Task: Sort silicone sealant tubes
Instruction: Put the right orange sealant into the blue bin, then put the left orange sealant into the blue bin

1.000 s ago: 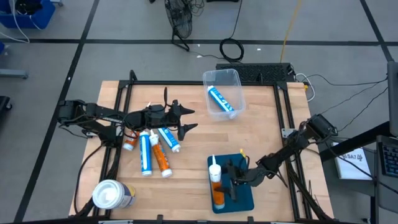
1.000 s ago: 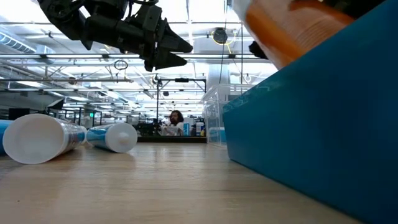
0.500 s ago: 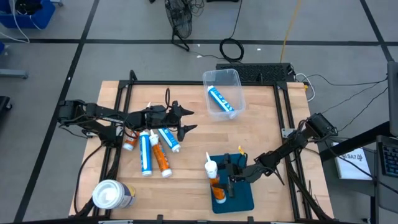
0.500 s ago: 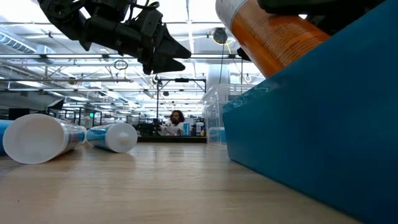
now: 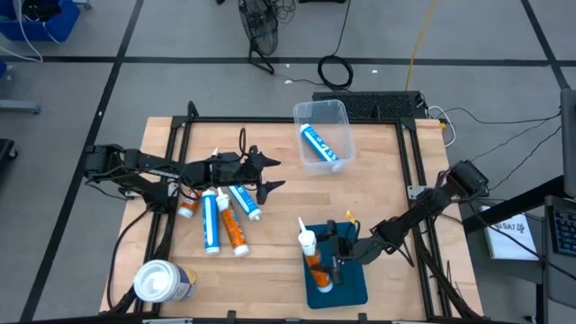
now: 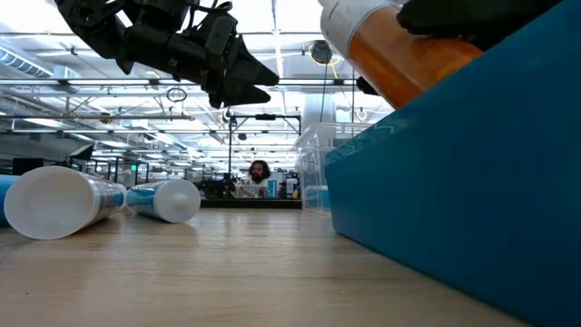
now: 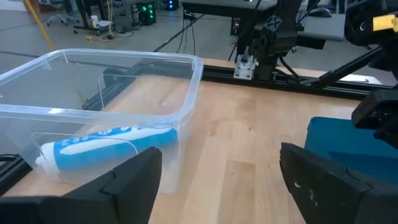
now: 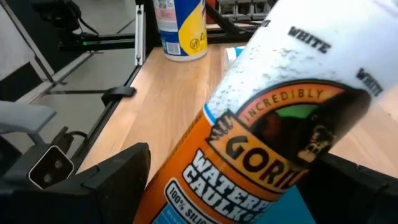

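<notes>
Since 1.0 s ago the right end effector [image 5: 331, 263] has tipped its clamped orange sealant tube [image 5: 313, 261] nozzle-up over the blue bin [image 5: 355, 286]; released tilted, it could topple onto the worktop [image 5: 387, 180].

My right fingers [image 5: 331, 261] hide the middle of the orange tube [image 5: 311, 259], whose base the right wrist view cuts off. Low down, the blue bin [image 6: 472, 182] blocks everything toward three o'clock. The far person [image 6: 258, 174] is too small to make out.
</notes>
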Controlling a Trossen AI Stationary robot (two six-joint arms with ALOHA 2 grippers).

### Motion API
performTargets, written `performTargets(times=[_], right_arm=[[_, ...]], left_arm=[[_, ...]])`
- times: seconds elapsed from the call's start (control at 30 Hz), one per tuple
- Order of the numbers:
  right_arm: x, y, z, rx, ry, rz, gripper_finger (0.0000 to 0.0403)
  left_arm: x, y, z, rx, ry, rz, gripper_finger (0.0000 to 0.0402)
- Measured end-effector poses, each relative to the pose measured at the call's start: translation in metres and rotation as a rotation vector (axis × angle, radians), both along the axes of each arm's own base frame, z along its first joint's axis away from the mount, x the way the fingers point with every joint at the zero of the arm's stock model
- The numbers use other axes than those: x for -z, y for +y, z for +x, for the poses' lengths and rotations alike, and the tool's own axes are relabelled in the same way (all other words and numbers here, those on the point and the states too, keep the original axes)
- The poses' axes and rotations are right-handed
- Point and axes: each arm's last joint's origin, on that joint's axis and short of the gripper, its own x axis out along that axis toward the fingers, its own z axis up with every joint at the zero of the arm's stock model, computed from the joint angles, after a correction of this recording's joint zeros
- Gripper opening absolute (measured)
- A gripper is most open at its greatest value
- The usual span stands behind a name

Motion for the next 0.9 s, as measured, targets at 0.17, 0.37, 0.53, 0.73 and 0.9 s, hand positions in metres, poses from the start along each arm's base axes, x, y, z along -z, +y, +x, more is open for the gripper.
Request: performTargets(times=[0.17, 0.37, 0.53, 0.73, 0.9], right_arm=[[-0.008, 0.000, -0.002, -0.024, -0.034, -0.067, 0.0359], [-0.006, 0.001, -0.004, 0.016, -0.029, -0.232, 0.0359], [-0.006, -0.002, -0.005, 0.076, -0.030, -0.314, 0.0359], [-0.007, -0.004, -0.004, 0.143, -0.040, -0.443, 0.0359], [-0.008, -0.008, -0.005, 0.269, -0.026, -0.547, 0.0359]], left_arm=[[0.000, 0.000, 0.000, 0.000, 0.000, 0.000, 0.0321], [0.000, 0.000, 0.000, 0.000, -0.001, -0.001, 0.0311], [0.000, 0.000, 0.000, 0.000, -0.001, -0.002, 0.0310], [0.005, -0.002, -0.003, 0.024, 0.069, -0.010, 0.0310], [0.005, -0.014, -0.016, 0.064, 0.240, -0.119, 0.0310]])
